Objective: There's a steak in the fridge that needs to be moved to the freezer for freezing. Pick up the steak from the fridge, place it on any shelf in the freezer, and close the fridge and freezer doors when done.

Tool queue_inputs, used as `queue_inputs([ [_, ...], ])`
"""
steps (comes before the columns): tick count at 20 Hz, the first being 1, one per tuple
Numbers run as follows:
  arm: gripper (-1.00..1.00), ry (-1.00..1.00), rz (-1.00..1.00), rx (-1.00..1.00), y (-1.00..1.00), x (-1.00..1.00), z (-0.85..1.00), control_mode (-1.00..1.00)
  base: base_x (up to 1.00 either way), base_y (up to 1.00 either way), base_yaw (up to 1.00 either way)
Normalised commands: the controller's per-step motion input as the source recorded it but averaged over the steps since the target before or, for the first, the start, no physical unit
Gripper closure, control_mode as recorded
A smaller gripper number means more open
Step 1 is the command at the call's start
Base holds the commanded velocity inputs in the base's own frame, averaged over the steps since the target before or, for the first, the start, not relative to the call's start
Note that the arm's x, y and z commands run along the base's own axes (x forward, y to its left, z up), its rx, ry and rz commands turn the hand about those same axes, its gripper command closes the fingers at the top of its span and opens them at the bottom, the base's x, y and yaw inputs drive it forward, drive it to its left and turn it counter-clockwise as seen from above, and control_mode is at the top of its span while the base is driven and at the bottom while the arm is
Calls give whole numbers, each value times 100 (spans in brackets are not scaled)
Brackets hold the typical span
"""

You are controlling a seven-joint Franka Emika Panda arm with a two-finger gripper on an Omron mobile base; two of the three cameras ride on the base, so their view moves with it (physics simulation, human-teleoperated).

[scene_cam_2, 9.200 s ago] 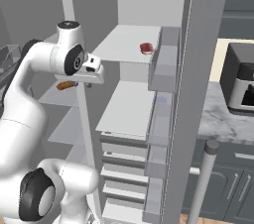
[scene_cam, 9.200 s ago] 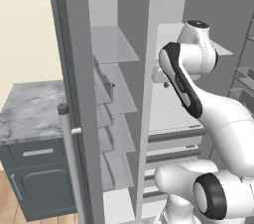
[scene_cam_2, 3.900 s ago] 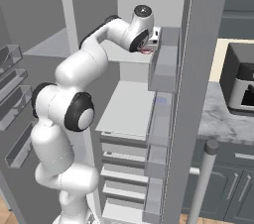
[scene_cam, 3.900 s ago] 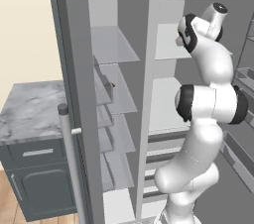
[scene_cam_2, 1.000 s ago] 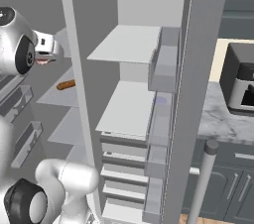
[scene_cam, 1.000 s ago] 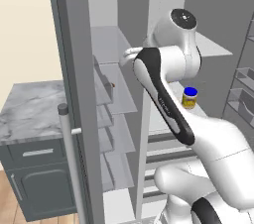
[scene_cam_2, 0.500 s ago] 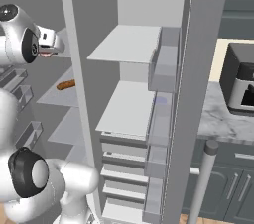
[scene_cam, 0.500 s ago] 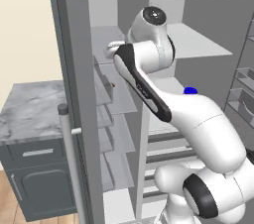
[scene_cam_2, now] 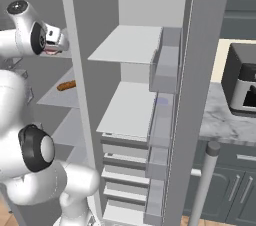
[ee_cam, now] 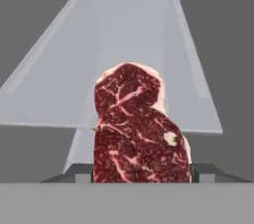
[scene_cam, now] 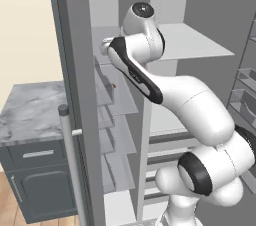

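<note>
The steak (ee_cam: pixel 139 129), a dark red marbled slab, stands upright between my fingers in the hand view, and my gripper is shut on it. Beyond it lies a translucent glassy shelf (ee_cam: pixel 134 29) of the freezer. In the left base view my gripper (scene_cam: pixel 104 45) reaches into the narrow freezer at the level of its upper shelf (scene_cam: pixel 102 35). From the right base view the gripper (scene_cam_2: pixel 55 45) sits left of the divider, a sliver of red under it. The fridge with its white shelves (scene_cam_2: pixel 130 45) stands open. The freezer door (scene_cam: pixel 75 70) and the fridge door (scene_cam_2: pixel 200 70) are both swung wide.
A tiny orange-brown item (scene_cam_2: pixel 66 85) lies on a lower freezer shelf. A marble counter over a grey cabinet (scene_cam: pixel 30 115) sits left of the freezer door. A dark appliance (scene_cam_2: pixel 242 85) stands on the counter to the right. The fridge door carries bins (scene_cam_2: pixel 165 70).
The arm has swung left from in front of the fridge to the freezer's upper shelf, carrying the steak with it. The doors have not moved.
</note>
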Motion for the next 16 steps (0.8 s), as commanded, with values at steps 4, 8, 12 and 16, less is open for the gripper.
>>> queue_inputs([
  [4,100,1,0,0,24,55,-24,-100,0,0,0],
  [8,100,0,0,0,13,56,-15,-100,0,0,0],
  [12,100,1,0,0,7,54,-15,-100,0,0,0],
  [16,100,4,0,0,13,49,-23,-100,0,0,0],
])
